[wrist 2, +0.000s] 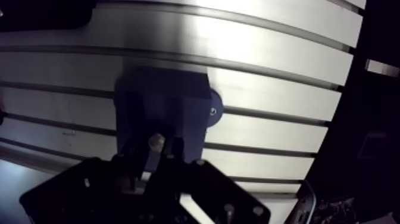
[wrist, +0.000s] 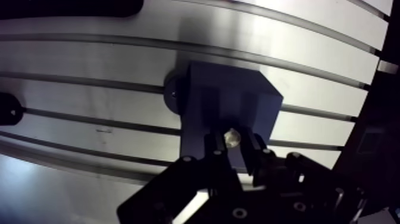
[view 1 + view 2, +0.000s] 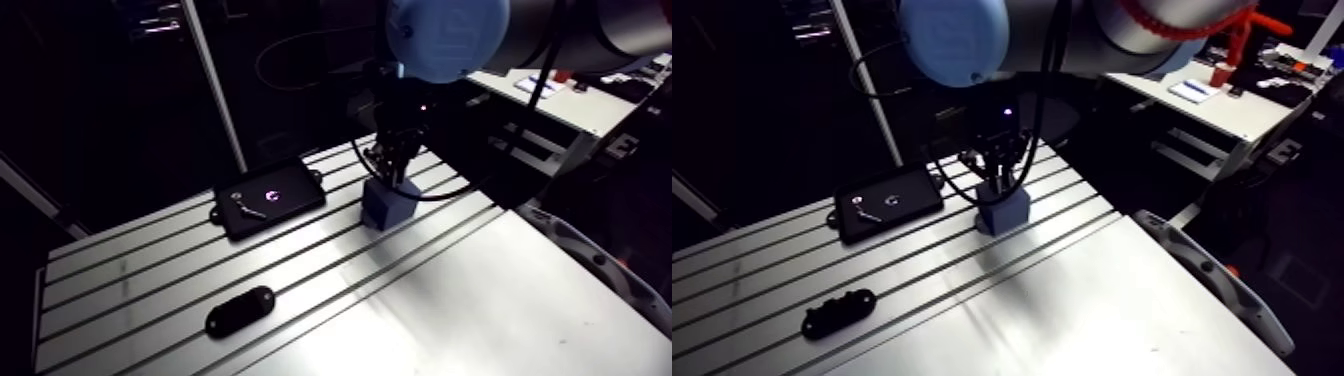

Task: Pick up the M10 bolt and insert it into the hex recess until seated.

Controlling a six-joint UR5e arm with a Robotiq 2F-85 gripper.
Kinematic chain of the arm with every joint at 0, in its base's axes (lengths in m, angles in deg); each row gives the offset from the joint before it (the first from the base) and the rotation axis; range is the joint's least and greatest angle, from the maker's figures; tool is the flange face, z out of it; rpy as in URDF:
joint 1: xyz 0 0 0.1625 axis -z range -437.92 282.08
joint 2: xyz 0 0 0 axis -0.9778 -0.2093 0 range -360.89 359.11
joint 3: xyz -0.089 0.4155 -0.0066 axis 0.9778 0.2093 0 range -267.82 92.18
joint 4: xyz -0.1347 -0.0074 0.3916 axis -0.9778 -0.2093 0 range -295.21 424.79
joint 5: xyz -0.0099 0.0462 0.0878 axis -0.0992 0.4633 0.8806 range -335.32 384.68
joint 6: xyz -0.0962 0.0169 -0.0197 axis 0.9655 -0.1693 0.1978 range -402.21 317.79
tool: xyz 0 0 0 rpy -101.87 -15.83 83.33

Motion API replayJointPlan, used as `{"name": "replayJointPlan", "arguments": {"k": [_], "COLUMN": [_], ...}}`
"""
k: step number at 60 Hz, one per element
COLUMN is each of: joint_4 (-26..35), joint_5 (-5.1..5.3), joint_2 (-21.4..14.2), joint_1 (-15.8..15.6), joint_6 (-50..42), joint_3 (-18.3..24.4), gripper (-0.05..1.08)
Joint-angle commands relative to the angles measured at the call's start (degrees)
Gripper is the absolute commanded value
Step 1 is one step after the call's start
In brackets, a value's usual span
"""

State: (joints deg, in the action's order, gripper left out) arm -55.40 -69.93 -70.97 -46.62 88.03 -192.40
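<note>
Hand [image 2: 236, 148] — clenched on bolt [image 2: 232, 137] | bolt over blue block [image 2: 229, 104] — contact unclear | block on slotted table [image 2: 89, 59]

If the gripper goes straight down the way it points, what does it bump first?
Most likely the blue block: the gripper, shut on the bolt, points down at its top, so the bolt's tip would touch first. The gap is unclear.

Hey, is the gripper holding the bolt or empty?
Holding: the gripper is shut on the bolt, pinched between its fingers at the blue block.
</note>
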Motion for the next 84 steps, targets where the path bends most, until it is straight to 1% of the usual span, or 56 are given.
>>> {"name": "replayJointPlan", "arguments": {"k": [1,23,30,46,65,84], "joint_4": [0.1,0.4,0.4,0.5,0.4,0.1], "joint_5": [0.0,0.0,0.17,0.08,0.0,0.16], "joint_2": [0.0,-0.1,-0.1,-0.1,0.0,-0.1], "joint_1": [0.0,-0.1,-0.1,-0.1,0.0,0.0], "joint_6": [0.1,0.6,2.1,3.5,7.5,11.1], "joint_3": [0.0,0.0,0.0,0.3,0.1,0.1], "gripper": [0.71,0.71,0.71,0.71,0.71,0.71]}}
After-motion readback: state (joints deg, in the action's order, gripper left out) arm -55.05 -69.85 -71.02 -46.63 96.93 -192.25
